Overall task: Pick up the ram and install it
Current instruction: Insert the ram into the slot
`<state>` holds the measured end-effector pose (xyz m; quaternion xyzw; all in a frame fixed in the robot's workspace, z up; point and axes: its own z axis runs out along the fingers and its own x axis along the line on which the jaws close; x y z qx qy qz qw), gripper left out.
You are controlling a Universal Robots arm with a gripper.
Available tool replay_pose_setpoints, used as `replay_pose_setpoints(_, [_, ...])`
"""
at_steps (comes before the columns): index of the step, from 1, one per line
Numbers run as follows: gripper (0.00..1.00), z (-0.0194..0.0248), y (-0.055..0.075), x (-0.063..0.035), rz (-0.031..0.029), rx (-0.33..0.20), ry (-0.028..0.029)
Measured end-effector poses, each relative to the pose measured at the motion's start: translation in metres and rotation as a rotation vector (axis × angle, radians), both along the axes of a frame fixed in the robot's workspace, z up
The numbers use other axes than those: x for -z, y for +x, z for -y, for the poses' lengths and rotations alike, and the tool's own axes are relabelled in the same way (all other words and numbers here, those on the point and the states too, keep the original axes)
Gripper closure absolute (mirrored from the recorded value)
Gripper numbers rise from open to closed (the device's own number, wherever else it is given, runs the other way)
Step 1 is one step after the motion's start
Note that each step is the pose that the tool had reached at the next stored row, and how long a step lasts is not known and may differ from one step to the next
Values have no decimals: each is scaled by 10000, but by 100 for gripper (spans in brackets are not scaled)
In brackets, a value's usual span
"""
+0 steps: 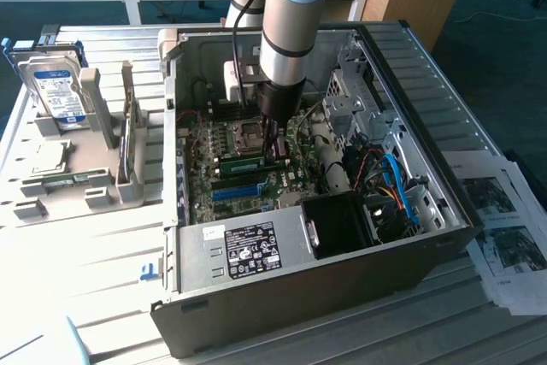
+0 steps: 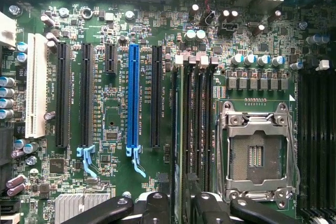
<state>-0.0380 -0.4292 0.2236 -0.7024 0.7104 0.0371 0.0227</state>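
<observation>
The ram (image 2: 179, 129) is a thin green stick seen edge-on, standing in one of the long black memory slots beside the CPU socket (image 2: 257, 153). My gripper (image 2: 180, 209) straddles its near end. The black fingers (image 2: 157, 207) sit on either side of the stick with a narrow dark gap at each face, so the gripper is open and holds nothing. In the exterior view the arm reaches straight down into the open computer case (image 1: 427, 117). There the gripper (image 1: 274, 151) hangs just over the motherboard, with the green ram (image 1: 242, 162) lying along its slot beside it.
The blue expansion slot (image 2: 133, 98) and black slots run parallel to the ram. Cables (image 1: 389, 181), a black fan block (image 1: 342, 224) and the power supply (image 1: 256, 245) crowd the case. A grey parts tray (image 1: 94, 194) at the exterior view's left holds a hard drive (image 1: 55, 91). Papers (image 1: 504, 237) lie at the right.
</observation>
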Motion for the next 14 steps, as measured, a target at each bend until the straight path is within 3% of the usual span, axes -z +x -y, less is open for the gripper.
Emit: replay_pose_setpoints(14, [75,-1,0,-77,-6,1,0])
